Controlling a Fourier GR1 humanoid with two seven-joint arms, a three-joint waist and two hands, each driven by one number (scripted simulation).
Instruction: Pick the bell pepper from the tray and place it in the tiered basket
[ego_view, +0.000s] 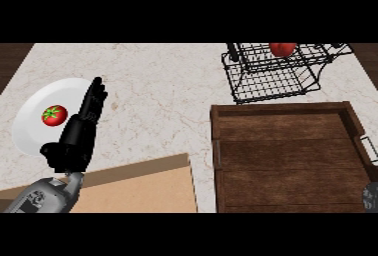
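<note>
Looking down, we see the bell pepper (282, 48) sitting in the black wire tiered basket (269, 80) at the counter's far right, beyond the wooden tray (288, 160). Our left hand (80, 127) stands beside the white plate (37, 107) with its fingers straight, holding nothing; a tomato (54, 115) lies on that plate. Only a sliver of our right arm (370, 196) shows at the right edge, so we cannot tell how that hand stands.
</note>
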